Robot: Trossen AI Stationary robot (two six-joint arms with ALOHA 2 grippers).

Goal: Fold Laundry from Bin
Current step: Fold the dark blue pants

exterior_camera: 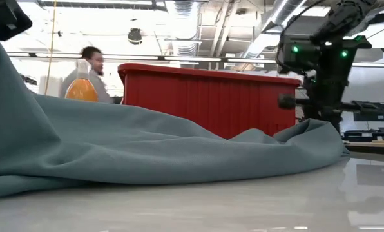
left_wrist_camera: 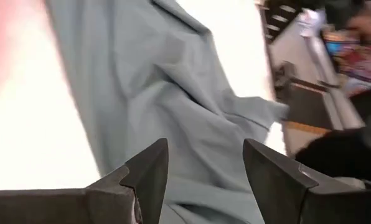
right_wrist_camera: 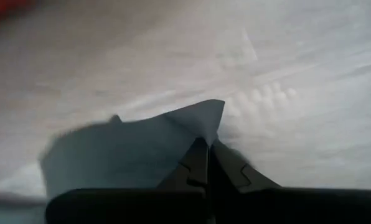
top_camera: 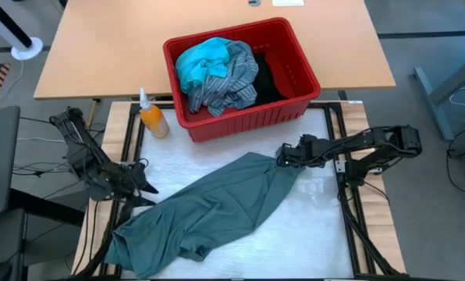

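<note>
While the left gripper (top_camera: 143,186) was held with its fingers apart at the grey-green garment's (top_camera: 209,211) left edge, the cloth's long axis was laid from the lower left of the high view up to the right gripper (top_camera: 283,156), pinched shut on its corner below the bin (top_camera: 295,105). No writing could be read.

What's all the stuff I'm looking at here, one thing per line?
Grey-green soft garment: one, spread across the white table top.
Red slotted plastic bin: one, at the table's far edge.
Turquoise garment: one, in the bin.
Blue-grey striped shirt: one, in the bin.
Black garment: one, in the bin.
Orange squeeze bottle: one, left of the bin.
Person: one, in the room behind.
Left gripper: open, by the garment's left edge.
Right gripper: shut on the garment's corner.
</note>
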